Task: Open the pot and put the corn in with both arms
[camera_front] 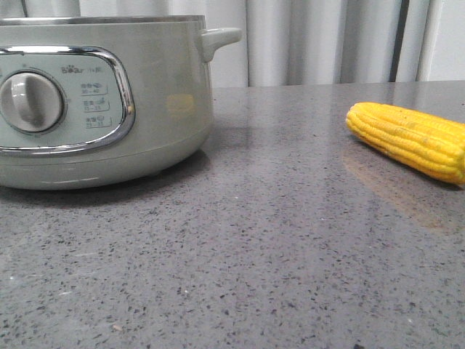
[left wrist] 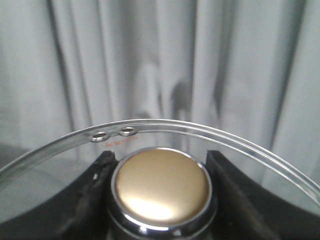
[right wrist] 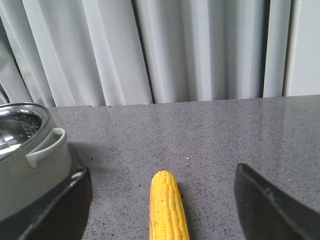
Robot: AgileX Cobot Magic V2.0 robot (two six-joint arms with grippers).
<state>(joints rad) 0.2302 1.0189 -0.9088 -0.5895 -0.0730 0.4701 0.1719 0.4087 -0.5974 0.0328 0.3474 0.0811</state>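
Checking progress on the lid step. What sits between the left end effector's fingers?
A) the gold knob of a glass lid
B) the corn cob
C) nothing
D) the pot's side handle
A: in the left wrist view the gold knob of the glass lid sits between the black fingers.

Pot (camera_front: 102,109) cut off by left edge in the front view; top rim seen there, with no lid showing above it. Small labels beside the dial (camera_front: 30,102) too small to read. Corn (camera_front: 410,139) runs off the right edge, far end unseen. No arms visible in the front view.

Left wrist view: glass lid (left wrist: 210,132) rim cut off both sides, gold knob (left wrist: 161,184) base cropped at the bottom edge; left gripper (left wrist: 161,200) fingers only partly in frame, probably touching the knob. Red print by the vent holes unreadable.

Right wrist view: corn's lower end cropped, pot mostly out of frame, right gripper (right wrist: 162,205) fingertips blurred.
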